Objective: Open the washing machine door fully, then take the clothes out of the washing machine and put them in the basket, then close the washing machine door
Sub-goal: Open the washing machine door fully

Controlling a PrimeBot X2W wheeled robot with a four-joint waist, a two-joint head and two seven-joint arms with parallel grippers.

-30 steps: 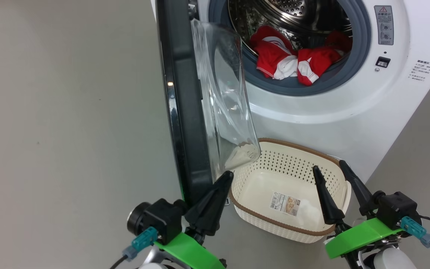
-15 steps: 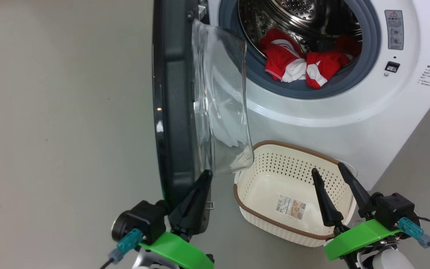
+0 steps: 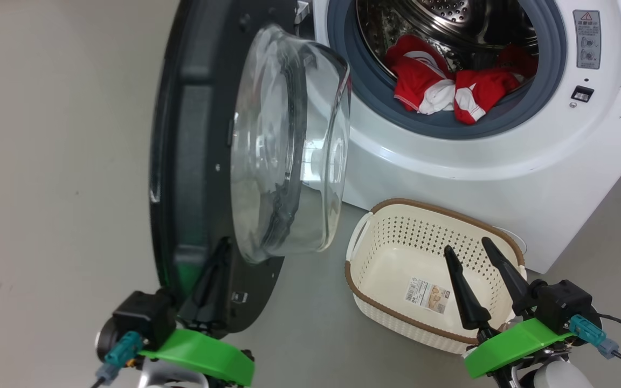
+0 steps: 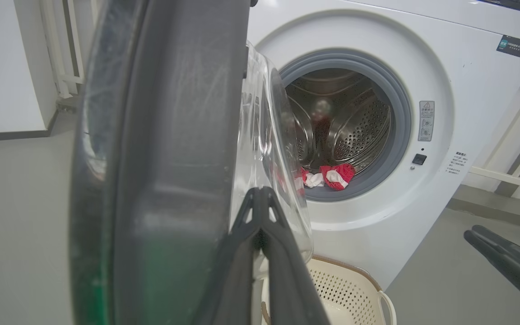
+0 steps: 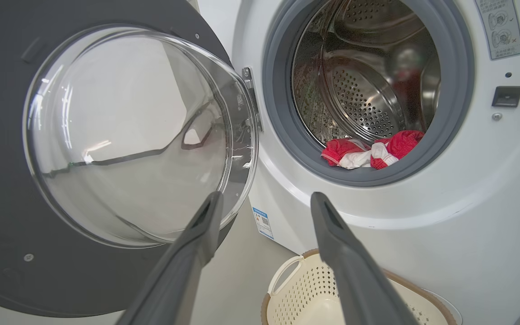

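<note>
The washing machine door point(image 3: 186, 161) stands swung wide to the left, its black rim and glass bowl point(image 3: 283, 145) facing right. My left gripper point(image 3: 223, 245) is shut, its fingers lying against the door's inner face low down; in the left wrist view the fingertips point(image 4: 260, 194) meet beside the glass. Red and white clothes point(image 3: 440, 89) lie at the front of the steel drum of the washing machine point(image 3: 450, 178). The basket point(image 3: 429, 207) sits on the floor in front of it, holding just a sticker. My right gripper point(image 3: 467, 245) hangs open above the basket's right half.
Grey floor point(image 3: 62, 161) spreads to the left of the door. A white wall with a dark baseboard point(image 4: 7, 134) stands far left in the left wrist view, and a pale frame point(image 4: 513, 135) beside the machine. A blue label point(image 5: 262, 221) marks the machine's lower front.
The door has swung further open to the left, showing more of its glass bowl. My left gripper moved left and down with it. The right gripper stayed above the basket.
</note>
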